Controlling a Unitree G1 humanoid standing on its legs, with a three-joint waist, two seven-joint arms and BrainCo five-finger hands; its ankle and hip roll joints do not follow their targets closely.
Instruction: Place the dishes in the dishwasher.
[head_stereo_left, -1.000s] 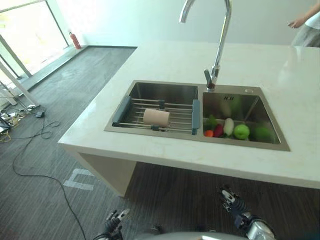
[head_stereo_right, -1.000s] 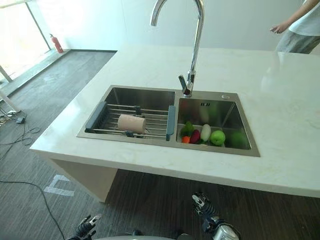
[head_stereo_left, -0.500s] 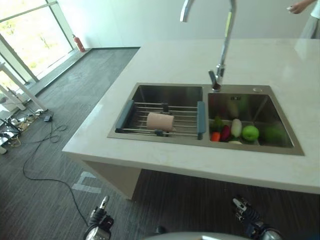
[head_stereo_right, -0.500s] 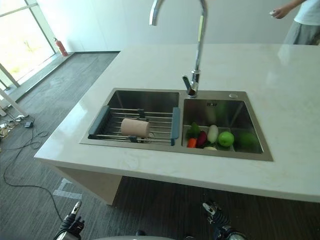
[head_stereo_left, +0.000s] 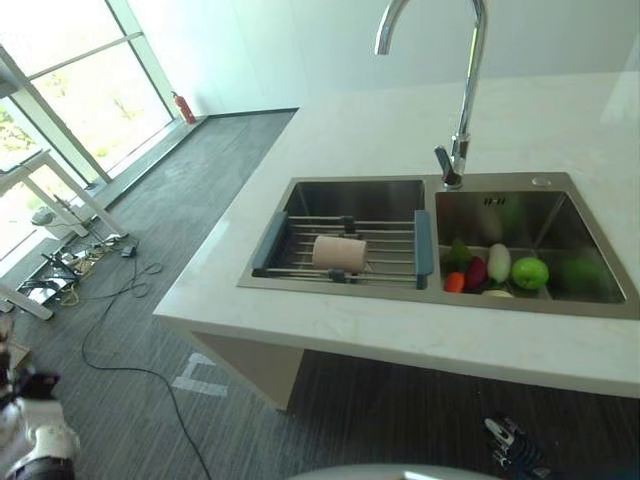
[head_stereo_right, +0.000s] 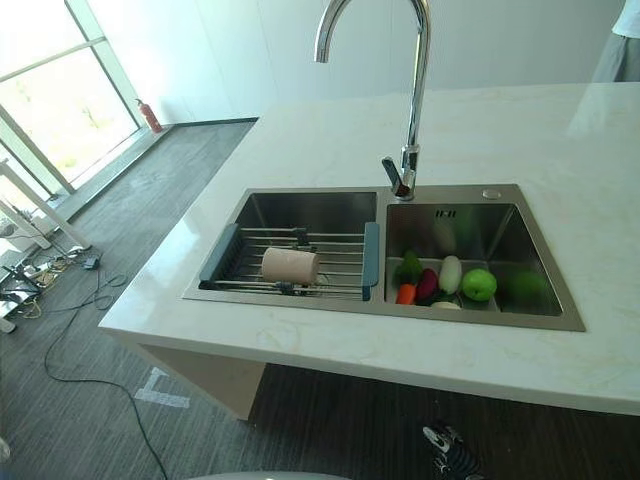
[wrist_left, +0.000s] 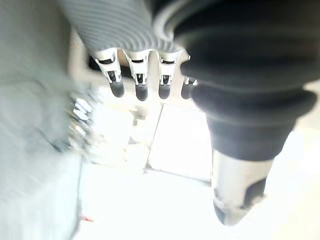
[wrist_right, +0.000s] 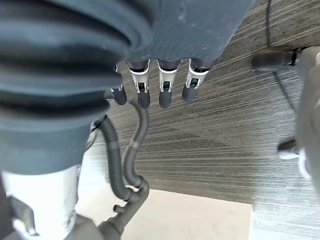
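The fingers (wrist_right: 165, 90) of the right hand (head_stereo_right: 450, 458) hang straight and relaxed, side by side, holding nothing; the fingers (wrist_left: 141, 82) of the left hand (wrist_left: 165, 60) also point out straight with nothing between them and the thumb. The right hand sits low, below the edge of the counter (head_stereo_right: 480, 130), and the left is raised, both well apart from the sink (head_stereo_right: 385, 250), which serves here as the landmark. The one dish in sight is a pale cup (head_stereo_right: 290, 265) lying on its side on the wire rack (head_stereo_right: 290, 262) that spans the sink's left basin, its long axis running across the basin, left to right. The sink's right basin holds a green apple (head_stereo_right: 479, 284) and a few vegetables (head_stereo_right: 425, 283), and the tall tap (head_stereo_right: 410, 90) rises behind the divider between the basins. From the right hand the cup lies up, forward and to the left, over the counter edge; the left hand, out at the far left, looks no closer. No dishwasher can be made out. My judgement is that the task is at its start, and the coming move depends on bringing a hand over the counter and coming at the cup across its rounded side.
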